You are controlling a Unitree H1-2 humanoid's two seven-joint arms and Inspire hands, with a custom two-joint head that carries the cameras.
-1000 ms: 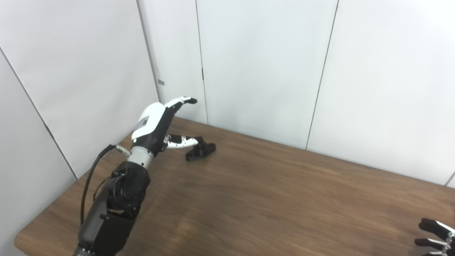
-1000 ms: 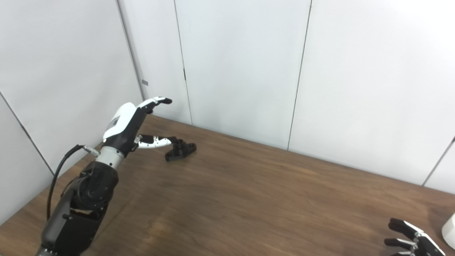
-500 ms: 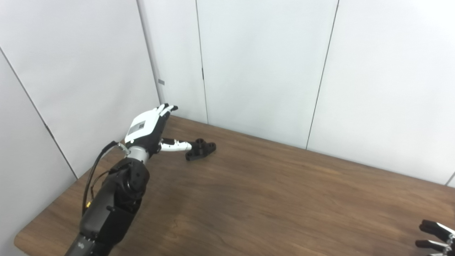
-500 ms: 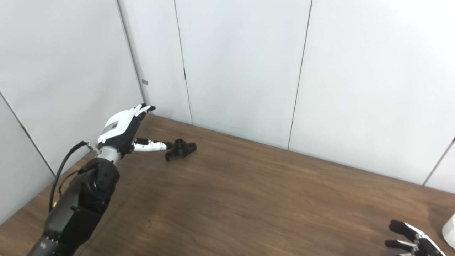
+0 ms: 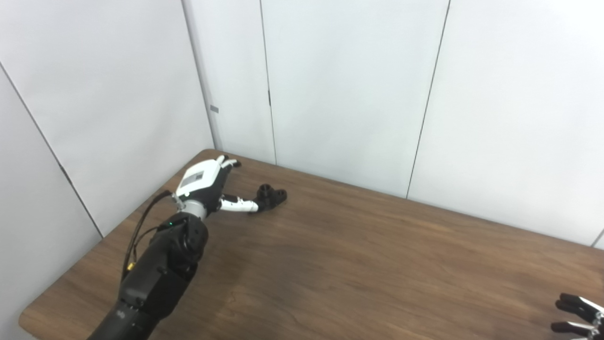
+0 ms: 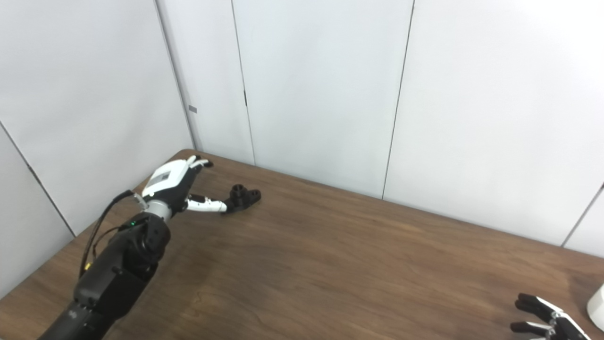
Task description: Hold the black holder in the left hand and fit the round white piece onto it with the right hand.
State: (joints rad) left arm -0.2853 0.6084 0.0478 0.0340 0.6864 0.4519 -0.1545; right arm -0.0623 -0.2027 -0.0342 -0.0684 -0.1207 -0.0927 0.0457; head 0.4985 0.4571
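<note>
At the near right corner of the tabletop (image 6: 330, 264), only the dark fingertips of the right hand (image 6: 542, 318) show at the picture's bottom edge; they are spread apart and hold nothing. Just beside them, at the right edge of the right eye view, a sliver of the white piece (image 6: 597, 306) stands on the wood, apart from those fingertips. The left arm reaches from the near left corner toward the far left one. There the left hand (image 5: 203, 178) lies low over the tabletop, its back upward, fingers stretched toward the wall and thumb thrust out to the right; it is open and grips nothing. The holder (image 5: 271, 196) rests on the tabletop just to the right of the hand, with the thumb tip at its near left end, touching it or very nearly so. Behind stand plain white wall panels (image 5: 349, 85).
</note>
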